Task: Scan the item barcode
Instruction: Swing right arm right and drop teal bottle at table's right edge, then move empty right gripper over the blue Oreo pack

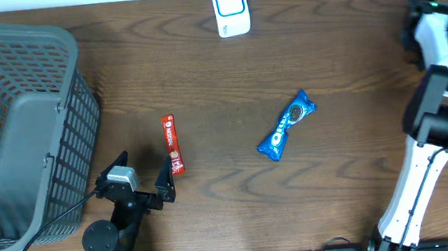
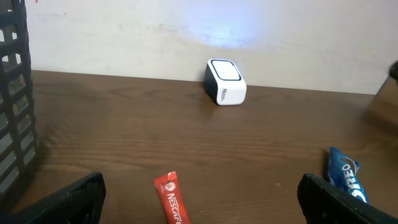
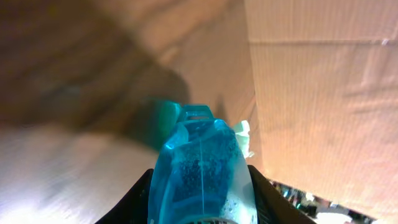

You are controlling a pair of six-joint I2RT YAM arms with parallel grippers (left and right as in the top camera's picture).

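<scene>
**A:** Left to right, what's there?

**B:** The grey basket (image 1: 17, 121) is at the far left. The left end effector (image 1: 145, 159) is spread wide and empty, just beside the red Nescafé sachet (image 1: 171, 144). The scanner (image 1: 230, 8) is top centre, with the Oreo pack (image 1: 287, 125) lying mid-worktop (image 1: 350, 64).

**A:** And the item?

**B:** At upper right overhead, the right end effector (image 3: 202, 196) pinches a blue see-through bottle (image 3: 200, 155). It's probably light, smooth, firm plastic. I'd grip an end and keep the barcode uncovered, though I can't see it.

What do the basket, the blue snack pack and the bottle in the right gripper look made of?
The basket looks like matte grey plastic, moulded in an open grid. The snack pack: glossy plastic film, crimped ends. The bottle: translucent blue, probably plastic; blurred view.
</scene>
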